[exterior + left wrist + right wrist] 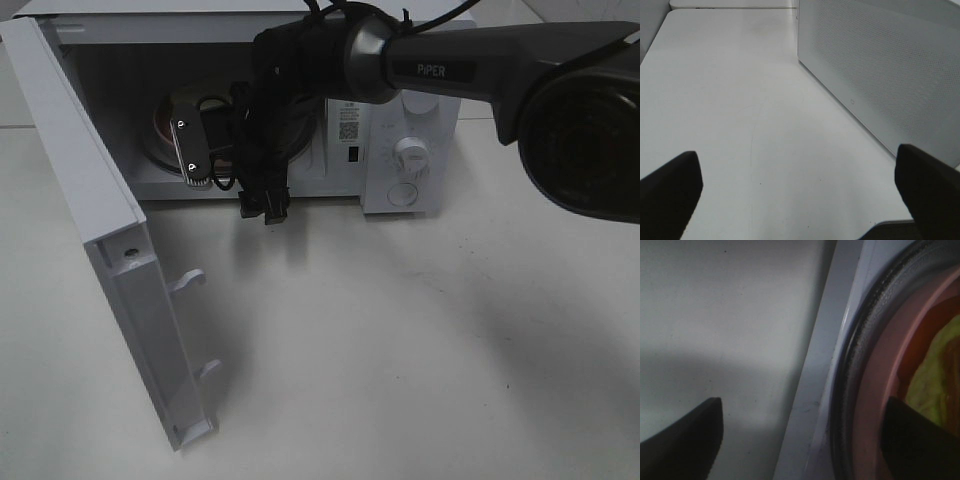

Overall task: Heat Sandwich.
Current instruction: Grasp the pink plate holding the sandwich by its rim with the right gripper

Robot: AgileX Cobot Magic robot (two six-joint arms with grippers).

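Sandwich (pixel 938 371) on pink plate (pixel 871 412), just beside right hand (pixel 800 438) (fingers apart)

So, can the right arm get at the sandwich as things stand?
Probably yes: the door stands open and the open right gripper is at the pink plate's rim, the sandwich just beyond.

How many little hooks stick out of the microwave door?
2. One hook sits partway down the open microwave door's edge, the other hook near its lower end. None look hidden.
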